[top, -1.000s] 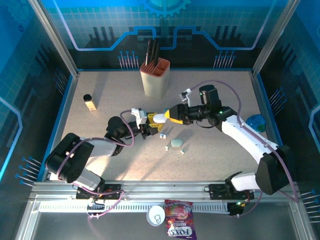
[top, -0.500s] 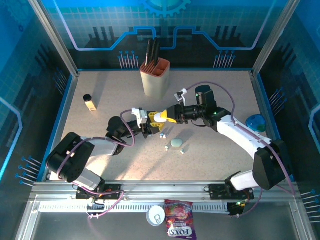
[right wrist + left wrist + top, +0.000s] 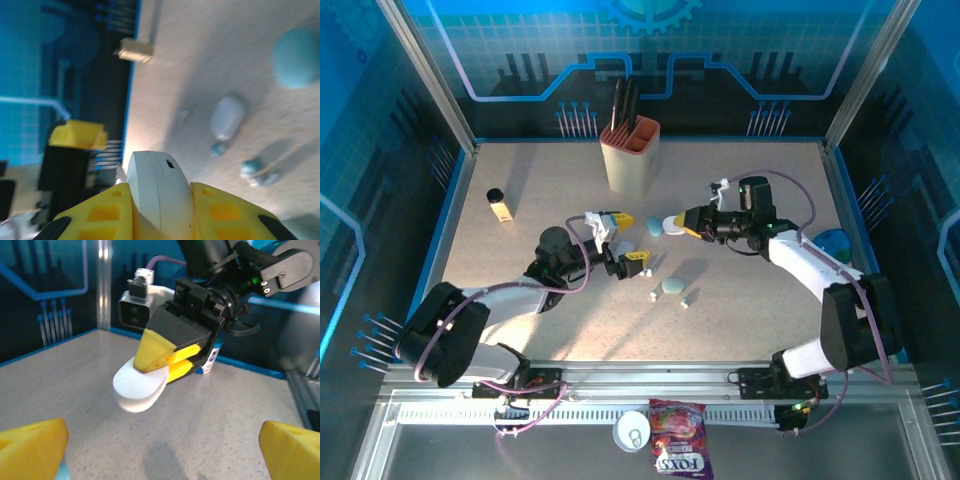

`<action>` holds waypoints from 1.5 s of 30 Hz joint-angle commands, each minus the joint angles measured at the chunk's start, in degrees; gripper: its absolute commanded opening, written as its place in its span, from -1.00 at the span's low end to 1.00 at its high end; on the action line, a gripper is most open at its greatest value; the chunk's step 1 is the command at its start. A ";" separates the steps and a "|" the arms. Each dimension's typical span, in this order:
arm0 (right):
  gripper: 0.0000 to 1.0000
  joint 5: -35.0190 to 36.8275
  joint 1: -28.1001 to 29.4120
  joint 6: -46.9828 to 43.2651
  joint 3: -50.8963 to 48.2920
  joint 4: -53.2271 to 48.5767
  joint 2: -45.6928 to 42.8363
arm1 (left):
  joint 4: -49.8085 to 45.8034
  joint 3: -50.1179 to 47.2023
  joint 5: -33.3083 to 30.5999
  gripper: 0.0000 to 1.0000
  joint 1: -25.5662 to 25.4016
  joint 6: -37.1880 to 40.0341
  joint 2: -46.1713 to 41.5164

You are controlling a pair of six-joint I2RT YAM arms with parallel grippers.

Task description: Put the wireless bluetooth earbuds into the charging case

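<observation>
Right gripper (image 3: 685, 224): closed on the white case (image 3: 671, 226), held raised and pointed left, just taken over from the left gripper.
Left gripper (image 3: 624, 237): spread wide, nothing gripped, having just let go of the case.
Earbuds (image 3: 655, 295): scattered on the surface (image 3: 750, 300) nearer, not yet inserted.

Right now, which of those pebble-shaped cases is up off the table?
The white case, pinched between the right gripper's yellow fingers. The teal case lies flat on the table.
</observation>
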 commanded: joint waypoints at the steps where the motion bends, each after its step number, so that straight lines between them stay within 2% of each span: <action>1: -0.56 5.83 -2.96 -6.21 -0.42 -2.97 4.12 | -22.51 5.49 -7.34 0.98 0.24 4.51 -3.67; 3: -0.56 6.81 -4.18 -6.54 0.07 -2.10 6.75 | -34.62 9.77 -11.76 0.99 0.05 4.10 -4.58; 6: -0.56 7.73 -5.49 -7.16 1.26 -1.05 11.16 | -47.18 14.56 -19.09 0.99 0.03 1.82 -4.27; 12: -0.55 7.93 -7.77 -5.86 2.90 2.53 20.08 | -57.50 19.00 -25.75 0.98 -0.06 -0.55 -1.92; 15: -0.47 8.27 -8.30 -5.71 3.31 2.91 22.60 | -57.32 19.76 -25.69 0.98 -0.32 -1.84 -0.21; 17: -0.30 8.60 -8.65 -5.89 3.37 2.61 23.06 | -57.05 19.91 -24.80 0.99 -0.71 -1.01 0.70; 19: -0.04 9.09 -8.99 -6.64 3.22 1.70 22.05 | -56.30 19.74 -24.60 0.99 -1.74 1.58 1.31; 23: 0.40 12.04 -9.72 -10.77 3.42 -3.89 18.23 | -52.92 18.96 -20.58 0.99 -4.47 10.19 2.64; 25: 0.52 13.63 -10.08 -13.28 3.22 -7.02 15.61 | -52.04 18.18 -15.91 0.99 -6.94 19.02 3.68; 28: 0.58 14.86 -10.77 -15.27 2.54 -10.26 11.48 | -50.79 17.54 -12.72 0.98 -9.57 27.61 5.64; 35: 0.60 13.51 -10.92 -16.95 -0.30 -14.55 2.97 | -55.48 23.50 -9.27 0.81 -12.64 35.60 13.64; 40: 0.60 15.97 -11.03 -19.20 -1.34 -17.39 0.29 | -58.83 29.46 -9.13 0.54 -13.71 35.59 20.52; 45: 0.59 16.43 -11.70 -19.95 -3.05 -16.57 0.37 | -59.68 31.77 -8.42 0.53 -14.89 37.64 24.14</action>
